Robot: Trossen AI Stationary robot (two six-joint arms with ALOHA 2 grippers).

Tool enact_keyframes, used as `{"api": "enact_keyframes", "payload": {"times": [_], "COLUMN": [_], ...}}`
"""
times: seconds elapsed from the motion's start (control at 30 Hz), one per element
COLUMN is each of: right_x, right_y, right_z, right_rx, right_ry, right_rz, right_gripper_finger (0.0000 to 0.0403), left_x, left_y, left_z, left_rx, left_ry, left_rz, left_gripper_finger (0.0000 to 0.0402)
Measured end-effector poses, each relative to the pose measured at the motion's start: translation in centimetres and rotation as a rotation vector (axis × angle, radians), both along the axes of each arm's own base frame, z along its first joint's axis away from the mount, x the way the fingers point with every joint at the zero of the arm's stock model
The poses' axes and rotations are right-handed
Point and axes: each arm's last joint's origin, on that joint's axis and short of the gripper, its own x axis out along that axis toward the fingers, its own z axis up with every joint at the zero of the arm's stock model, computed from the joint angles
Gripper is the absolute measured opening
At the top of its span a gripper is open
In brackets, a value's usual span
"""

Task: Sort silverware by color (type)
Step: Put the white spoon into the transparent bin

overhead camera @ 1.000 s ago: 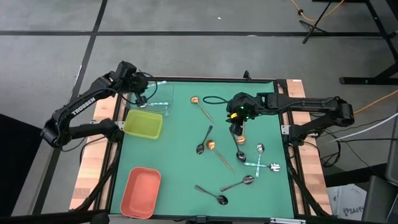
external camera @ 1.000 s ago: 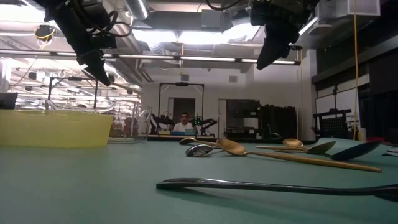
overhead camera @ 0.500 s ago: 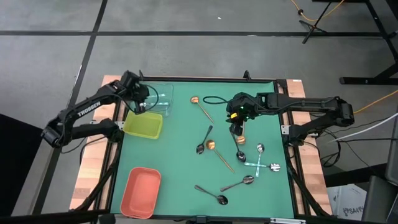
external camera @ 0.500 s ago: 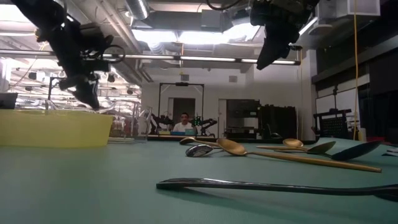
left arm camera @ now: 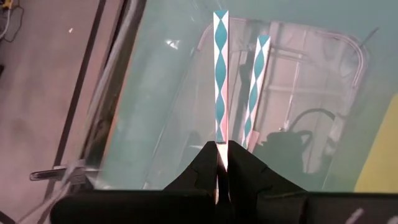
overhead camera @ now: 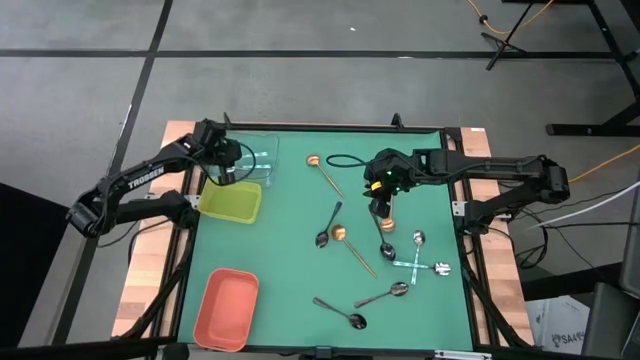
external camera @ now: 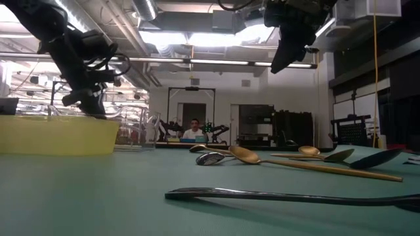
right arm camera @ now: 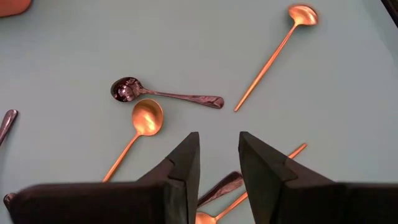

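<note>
My left gripper (overhead camera: 228, 172) hangs low over the clear tray (overhead camera: 256, 158) at the far left, shut on a spoon with a teal-and-white patterned handle (left arm camera: 221, 74). A second such strip (left arm camera: 255, 87) shows beside it in the tray; whether it is a spoon or a reflection I cannot tell. My right gripper (overhead camera: 383, 210) stands open, high above the loose silverware: a long copper spoon (overhead camera: 325, 172), a dark spoon (overhead camera: 322, 237), a copper spoon (overhead camera: 340, 232), a silver spoon (overhead camera: 418, 238) and teal-handled ones (overhead camera: 412, 265). My left gripper pinches the patterned handle (left arm camera: 220, 138) between its two fingertips. The fingers slant downward over the tray, and the handle sticks straight out ahead of them, along their line. Which end of the spoon lies between the fingers is hidden by the fingers.
A yellow-green tray (overhead camera: 230, 200) sits just on the near side of the clear one, close under the left arm. A salmon tray (overhead camera: 227, 308) lies at the near left. More dark spoons (overhead camera: 355, 320) lie near the front edge. A black cable (overhead camera: 345, 160) loops at the far middle.
My left gripper has come down toward the clear tray with the patterned spoon, rolling somewhat as it sank, and stays shut on it.
</note>
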Motion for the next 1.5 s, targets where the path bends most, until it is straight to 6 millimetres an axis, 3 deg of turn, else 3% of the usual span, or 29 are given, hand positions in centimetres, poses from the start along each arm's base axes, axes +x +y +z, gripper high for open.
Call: {"api": "enact_keyframes", "payload": {"times": [0.8,1.5], "right_x": [0.0,0.0], "right_y": [0.0,0.0], "right_z": [0.0,0.0], "right_rx": [0.0,0.0], "right_ry": [0.0,0.0], "right_rz": [0.0,0.0], "right_gripper_finger": [0.0099,0.0099], "left_x": [0.9,0.8], "left_y": [1.2,1.2], "left_z": [-3.8,-4.0], "left_rx": [-0.085,-0.095], "left_ry": [0.066,0.074], "left_rz": [-0.033,-0.016], "left_gripper_finger": [0.0015,0.0029]}}
